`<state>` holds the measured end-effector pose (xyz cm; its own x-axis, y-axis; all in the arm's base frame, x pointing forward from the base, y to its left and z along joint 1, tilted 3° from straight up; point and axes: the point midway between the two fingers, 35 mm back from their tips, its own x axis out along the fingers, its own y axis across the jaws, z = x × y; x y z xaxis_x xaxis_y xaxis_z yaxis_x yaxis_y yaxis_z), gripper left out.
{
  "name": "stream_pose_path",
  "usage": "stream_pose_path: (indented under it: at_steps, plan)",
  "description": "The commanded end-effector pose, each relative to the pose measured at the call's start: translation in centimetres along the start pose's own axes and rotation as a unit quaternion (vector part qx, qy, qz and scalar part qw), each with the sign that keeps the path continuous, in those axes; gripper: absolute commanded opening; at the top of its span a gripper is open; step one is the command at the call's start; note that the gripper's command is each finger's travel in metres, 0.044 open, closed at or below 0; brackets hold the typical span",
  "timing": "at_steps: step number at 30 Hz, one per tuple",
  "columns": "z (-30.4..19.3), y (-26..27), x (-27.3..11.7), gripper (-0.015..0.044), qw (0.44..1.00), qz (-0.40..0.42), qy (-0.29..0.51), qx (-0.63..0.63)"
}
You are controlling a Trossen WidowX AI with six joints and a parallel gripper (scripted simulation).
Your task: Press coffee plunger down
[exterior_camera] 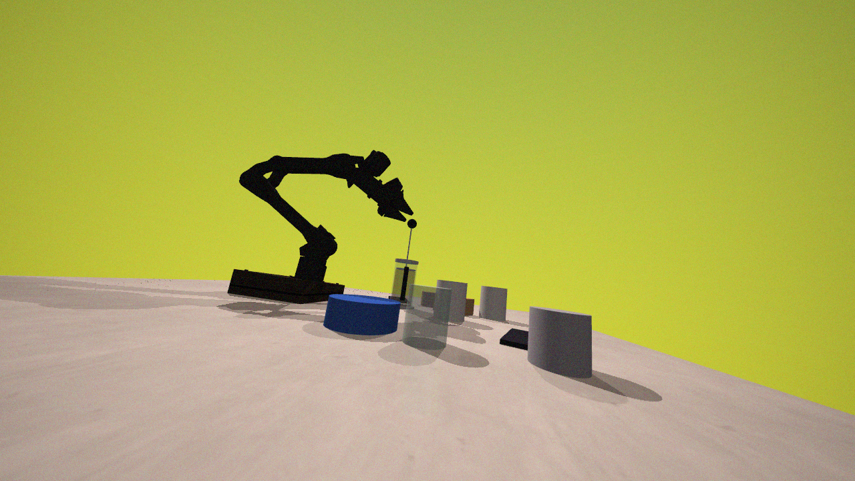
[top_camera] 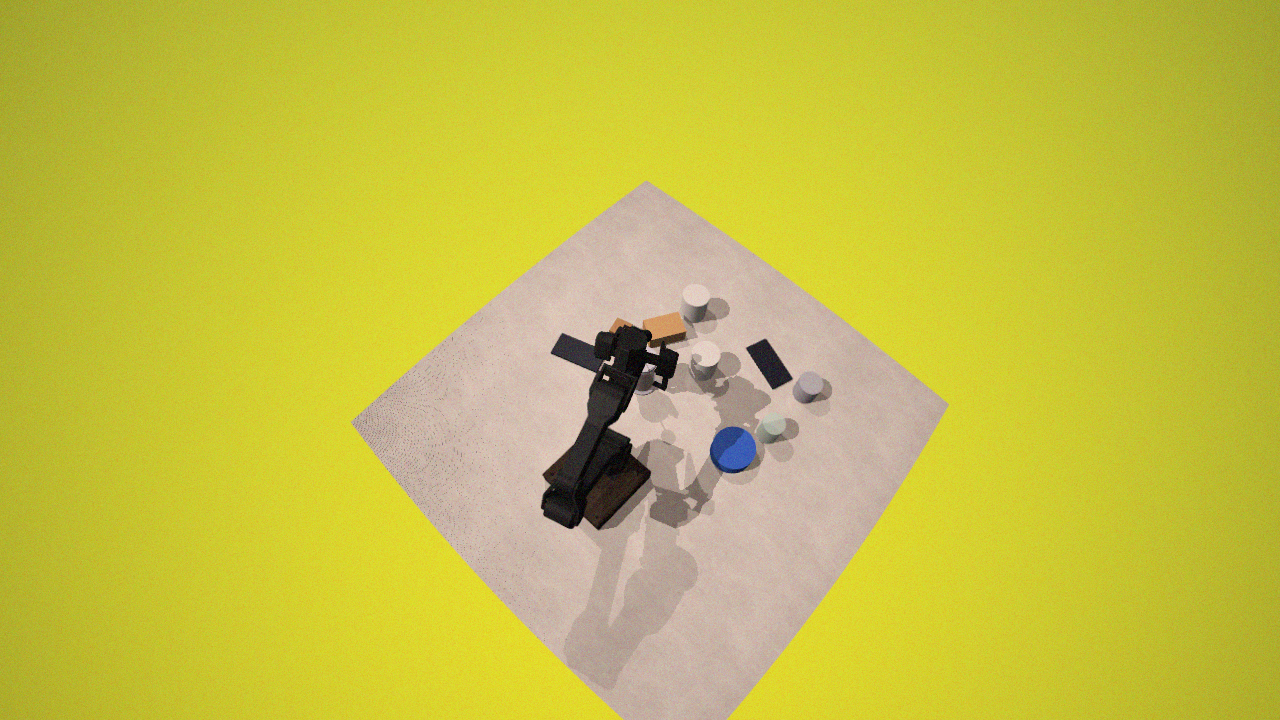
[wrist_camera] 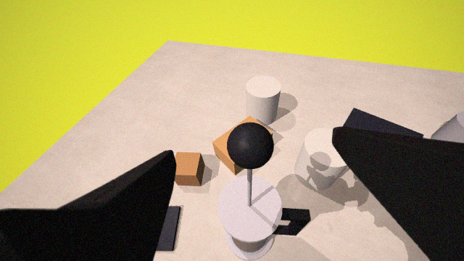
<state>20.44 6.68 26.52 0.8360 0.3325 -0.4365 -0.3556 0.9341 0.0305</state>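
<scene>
The coffee press (exterior_camera: 395, 280) (wrist_camera: 250, 221) stands upright, with a clear body, a pale lid and a dark handle (wrist_camera: 302, 214) on its right side in the wrist view. The plunger rod (exterior_camera: 409, 245) (wrist_camera: 249, 185) stands high out of the lid, topped by a black ball knob (exterior_camera: 411, 223) (wrist_camera: 250, 145). My gripper (exterior_camera: 409, 217) (wrist_camera: 254, 146) is open and empty. Its tips are just above and beside the knob in the exterior view. In the wrist view the knob shows midway between the fingers. In the top view the arm hides the knob and much of the press.
A white cylinder (top_camera: 704, 360) (wrist_camera: 319, 141) stands near the handle side, another (top_camera: 695, 302) (wrist_camera: 263, 103) farther back. Orange blocks (top_camera: 664, 327) (wrist_camera: 188, 168) lie behind the press. Dark slabs (top_camera: 768, 363) (wrist_camera: 170, 230), a blue cylinder (top_camera: 733, 449) (exterior_camera: 361, 314), a greenish clear one (exterior_camera: 425, 329) and a grey one (exterior_camera: 559, 342) stand around.
</scene>
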Motion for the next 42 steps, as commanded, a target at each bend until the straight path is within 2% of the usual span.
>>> stream_pose_path:
  at_steps: [1,13,24,28,42]
  plan:
    - [-0.3,-0.1,0.9,0.0440,1.000,-0.001,0.006,0.002]
    - [-0.4,0.0,2.5,0.0440,1.000,-0.001,0.005,0.003]
    - [-0.4,0.0,2.5,0.0151,1.000,-0.001,0.005,0.003]
    - [-0.4,0.0,2.5,0.0130,1.000,-0.001,0.005,0.003]
    - [-1.1,0.0,3.0,0.0130,1.000,-0.001,0.005,0.003]
